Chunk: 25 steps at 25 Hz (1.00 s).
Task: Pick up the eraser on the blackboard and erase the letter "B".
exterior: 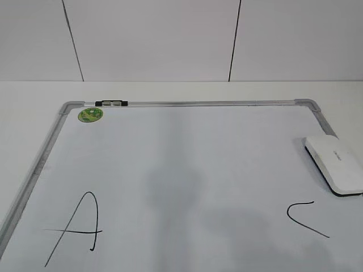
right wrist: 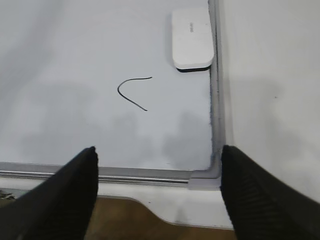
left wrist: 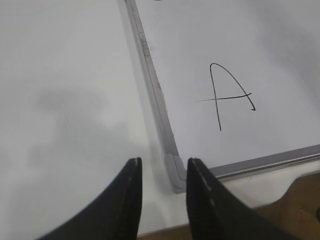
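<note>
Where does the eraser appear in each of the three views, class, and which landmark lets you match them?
Exterior view: eraser at the right edge, on the board's right frame, above the C.
Left wrist view: not in it.
Right wrist view: eraser at top, right of centre, against the board's right frame.
Shared landmark: the C, in both views with the eraser.

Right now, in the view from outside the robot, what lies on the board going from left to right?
Green sticker near the top left corner → letter A → letter C → eraser at the right edge. No B shows.
</note>
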### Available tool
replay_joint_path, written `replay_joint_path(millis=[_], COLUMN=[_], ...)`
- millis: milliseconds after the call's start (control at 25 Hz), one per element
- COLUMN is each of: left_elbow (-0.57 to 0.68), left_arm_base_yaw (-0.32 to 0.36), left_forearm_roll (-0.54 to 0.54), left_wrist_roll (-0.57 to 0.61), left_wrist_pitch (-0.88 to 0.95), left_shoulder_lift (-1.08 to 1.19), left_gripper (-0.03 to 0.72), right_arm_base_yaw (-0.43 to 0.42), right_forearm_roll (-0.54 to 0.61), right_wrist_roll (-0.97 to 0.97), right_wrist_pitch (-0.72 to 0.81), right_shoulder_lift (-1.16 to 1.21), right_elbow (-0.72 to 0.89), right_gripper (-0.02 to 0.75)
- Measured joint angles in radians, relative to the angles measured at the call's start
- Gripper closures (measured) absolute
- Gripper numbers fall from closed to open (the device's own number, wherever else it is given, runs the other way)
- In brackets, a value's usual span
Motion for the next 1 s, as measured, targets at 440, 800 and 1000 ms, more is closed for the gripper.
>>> replay_joint_path(millis=[440, 800, 1000], left_elbow=[0.056, 0.056, 0.056], left_arm_base_yaw=[-0.002, -0.002, -0.002], left_forearm_roll=[0.009, 0.011, 0.011], left_wrist_roll=[0.04, 0.04, 0.04], left_wrist_pitch=[-0.157, -0.161, -0.161], left_shoulder_lift=[0.0, 0.0, 0.0], left_gripper=[0.45, 0.45, 0.451], right_arm_base_yaw=[0.0, 0.0, 0.0], right_forearm_roll=[-0.115, -0.112, -0.112], right_wrist_roll=[-0.053, -0.049, -0.047], right_wrist_pitch=[-0.072, -0.115, -0.118], right_shoulder_lift=[0.0, 0.0, 0.0], right_elbow=[0.028, 0.052, 0.053], right_gripper=[0.153, 0.153, 0.153])
